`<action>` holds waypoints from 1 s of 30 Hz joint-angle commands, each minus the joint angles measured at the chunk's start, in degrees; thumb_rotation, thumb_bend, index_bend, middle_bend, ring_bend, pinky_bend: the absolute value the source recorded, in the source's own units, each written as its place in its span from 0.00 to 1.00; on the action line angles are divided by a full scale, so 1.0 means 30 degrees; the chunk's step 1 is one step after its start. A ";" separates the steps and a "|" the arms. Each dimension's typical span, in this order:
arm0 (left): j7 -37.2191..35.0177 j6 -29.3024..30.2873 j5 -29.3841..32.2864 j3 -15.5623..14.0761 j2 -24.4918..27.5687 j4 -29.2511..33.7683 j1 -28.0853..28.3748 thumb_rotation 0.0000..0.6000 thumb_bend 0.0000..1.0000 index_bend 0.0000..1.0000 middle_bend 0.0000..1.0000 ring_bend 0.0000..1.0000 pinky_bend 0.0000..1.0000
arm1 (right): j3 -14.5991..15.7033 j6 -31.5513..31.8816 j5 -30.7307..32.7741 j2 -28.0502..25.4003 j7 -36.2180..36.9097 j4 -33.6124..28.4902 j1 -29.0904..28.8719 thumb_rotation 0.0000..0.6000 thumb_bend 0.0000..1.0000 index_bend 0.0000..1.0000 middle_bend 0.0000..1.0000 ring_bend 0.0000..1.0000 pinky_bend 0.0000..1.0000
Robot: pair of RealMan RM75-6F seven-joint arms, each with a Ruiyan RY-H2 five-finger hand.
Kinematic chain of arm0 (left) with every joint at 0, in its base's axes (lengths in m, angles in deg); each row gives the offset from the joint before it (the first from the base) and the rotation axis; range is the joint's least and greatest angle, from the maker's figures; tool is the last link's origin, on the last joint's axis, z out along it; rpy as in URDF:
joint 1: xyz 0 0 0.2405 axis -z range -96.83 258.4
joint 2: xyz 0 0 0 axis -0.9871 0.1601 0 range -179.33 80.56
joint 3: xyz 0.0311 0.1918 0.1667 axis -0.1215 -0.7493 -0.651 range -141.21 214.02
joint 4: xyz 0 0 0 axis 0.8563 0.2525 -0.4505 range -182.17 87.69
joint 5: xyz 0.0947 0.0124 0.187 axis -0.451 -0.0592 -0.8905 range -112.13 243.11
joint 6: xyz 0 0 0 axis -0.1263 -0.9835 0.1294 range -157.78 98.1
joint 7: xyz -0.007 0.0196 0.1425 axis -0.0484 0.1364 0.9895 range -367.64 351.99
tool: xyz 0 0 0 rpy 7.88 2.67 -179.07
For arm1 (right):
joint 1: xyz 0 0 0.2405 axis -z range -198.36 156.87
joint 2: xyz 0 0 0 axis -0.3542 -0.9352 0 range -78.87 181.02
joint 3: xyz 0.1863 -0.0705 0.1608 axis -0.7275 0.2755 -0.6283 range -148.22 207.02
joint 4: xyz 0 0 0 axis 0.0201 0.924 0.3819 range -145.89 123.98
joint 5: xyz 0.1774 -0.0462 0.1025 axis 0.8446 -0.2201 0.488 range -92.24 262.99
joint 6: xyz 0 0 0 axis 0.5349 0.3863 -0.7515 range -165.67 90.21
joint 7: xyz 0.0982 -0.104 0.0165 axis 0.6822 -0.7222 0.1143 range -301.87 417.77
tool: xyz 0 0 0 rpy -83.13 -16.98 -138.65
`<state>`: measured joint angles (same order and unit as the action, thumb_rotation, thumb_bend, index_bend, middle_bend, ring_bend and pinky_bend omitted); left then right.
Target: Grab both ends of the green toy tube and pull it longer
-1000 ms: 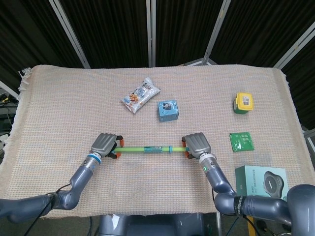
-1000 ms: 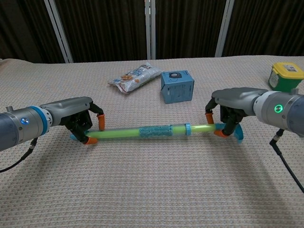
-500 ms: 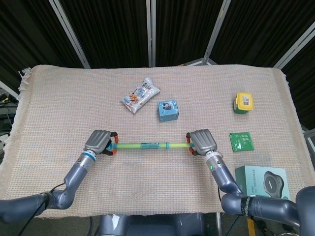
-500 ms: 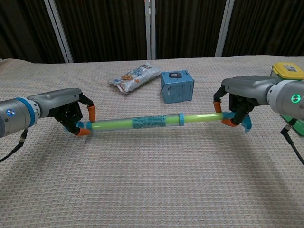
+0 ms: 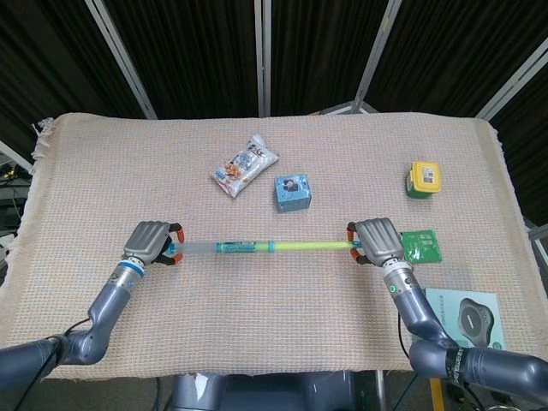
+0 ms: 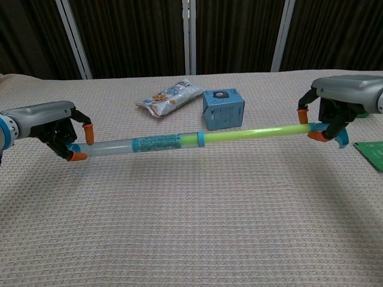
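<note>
tube (image 6: 197, 139) was held off the cloth in front of the blue box (image 6: 222, 108), left hand (image 6: 60, 124) and right hand (image 6: 335, 107) each clamped on an end; pull should stay straight along it, grips firm.

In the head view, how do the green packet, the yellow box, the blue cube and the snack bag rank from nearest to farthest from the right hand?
From the right hand:
1. Green packet, just beside it, outward.
2. Yellow box, farther back.
3. Blue cube, toward the table's middle.
4. Snack bag, beyond the cube.

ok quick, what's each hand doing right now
Left hand: gripping the left end of the green toy tube.
Right hand: gripping the tube's right end.
</note>
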<state>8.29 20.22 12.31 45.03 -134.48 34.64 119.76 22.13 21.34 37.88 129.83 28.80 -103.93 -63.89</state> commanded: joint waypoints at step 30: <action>-0.1553 -0.0348 -0.0479 -0.0437 0.1016 -0.1454 -0.0805 1.00 0.42 0.75 0.90 0.87 1.00 | -0.0002 -0.0635 -0.1457 -0.1657 0.1690 0.1199 0.1093 1.00 0.50 0.69 1.00 1.00 1.00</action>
<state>3.60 19.16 10.87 43.73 -131.41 30.30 117.35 22.13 19.49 33.51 124.86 33.85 -100.42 -60.65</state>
